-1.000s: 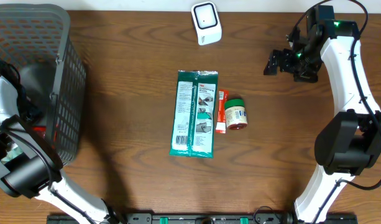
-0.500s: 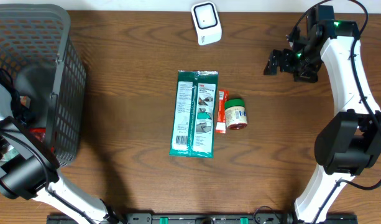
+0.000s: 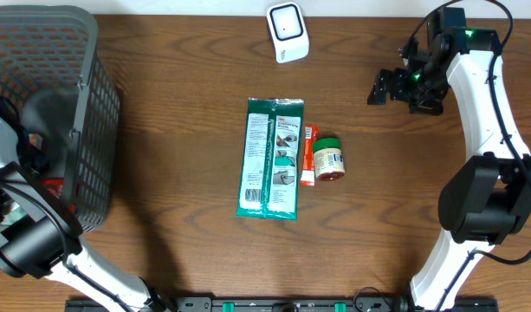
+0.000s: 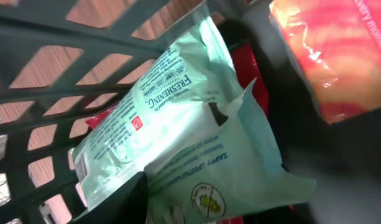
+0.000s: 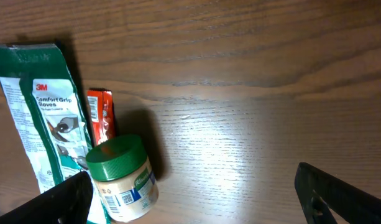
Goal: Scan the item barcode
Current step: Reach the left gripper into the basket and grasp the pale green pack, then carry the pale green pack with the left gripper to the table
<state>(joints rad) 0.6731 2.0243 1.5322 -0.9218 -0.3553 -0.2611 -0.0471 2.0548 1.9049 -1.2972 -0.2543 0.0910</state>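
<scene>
Pale-green soft plastic packet (image 4: 178, 124) in dark-grey mesh basket (image 3: 92, 130): left gripper (image 4: 215, 196) at it, hold cannot be told; best pinch flat seam edge. Right gripper (image 5: 199, 196) fully spread, empty.

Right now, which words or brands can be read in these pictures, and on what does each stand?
"3M": green glove packet.
"Comfort Grip Gloves": the same packet.
"FRESHENING": pale green pack, in the basket.
Too small or blurred to read: the jar label, the orange packet, the pale green pack's fine print.
</scene>
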